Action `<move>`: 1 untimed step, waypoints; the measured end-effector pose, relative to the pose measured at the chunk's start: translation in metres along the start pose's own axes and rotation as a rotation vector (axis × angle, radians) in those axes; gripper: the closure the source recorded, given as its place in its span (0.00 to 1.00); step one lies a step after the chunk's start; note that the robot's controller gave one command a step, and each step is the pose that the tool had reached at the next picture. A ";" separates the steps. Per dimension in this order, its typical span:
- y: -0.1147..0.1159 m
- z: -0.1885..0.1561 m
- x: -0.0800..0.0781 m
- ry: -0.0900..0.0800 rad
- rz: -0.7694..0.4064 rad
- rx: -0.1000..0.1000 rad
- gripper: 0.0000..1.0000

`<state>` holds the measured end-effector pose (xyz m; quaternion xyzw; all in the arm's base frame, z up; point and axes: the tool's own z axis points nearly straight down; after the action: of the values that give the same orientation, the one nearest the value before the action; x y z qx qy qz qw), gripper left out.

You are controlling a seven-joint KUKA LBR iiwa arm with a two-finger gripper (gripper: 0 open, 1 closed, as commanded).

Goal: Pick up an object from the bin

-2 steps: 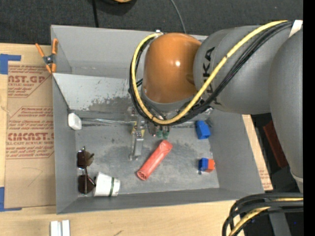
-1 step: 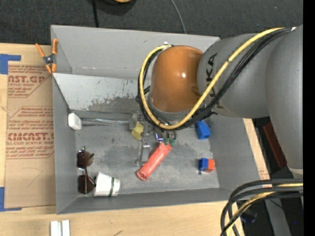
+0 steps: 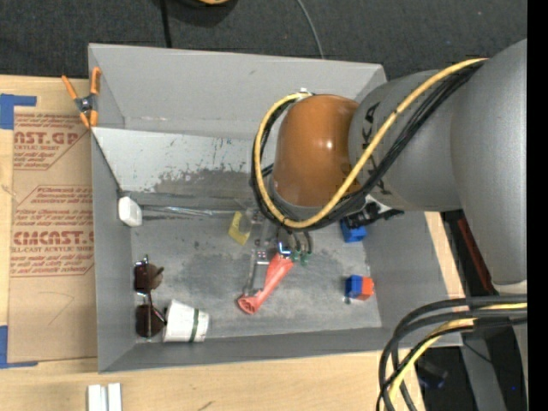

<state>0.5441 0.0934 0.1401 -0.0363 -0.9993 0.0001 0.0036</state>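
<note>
The gripper stood low over the middle of the bin. Whether it was open or closed could not be told. A red cone lay just beside the gripper, on the side away from the arm, and slanted down to a flared end below the gripper. The cone appeared to be light, stiff, smooth plastic, so it was likely to roll or slip. The best hold was judged to be across the narrow shaft near mid-length, clear of the flare. A yellow piece lay near, above the gripper.
</note>
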 end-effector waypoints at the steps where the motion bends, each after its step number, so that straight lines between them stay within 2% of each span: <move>1: -0.013 -0.003 -0.007 -0.010 0.250 -0.006 0.00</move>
<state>0.5498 0.0800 0.1426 -0.1604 -0.9871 -0.0025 -0.0016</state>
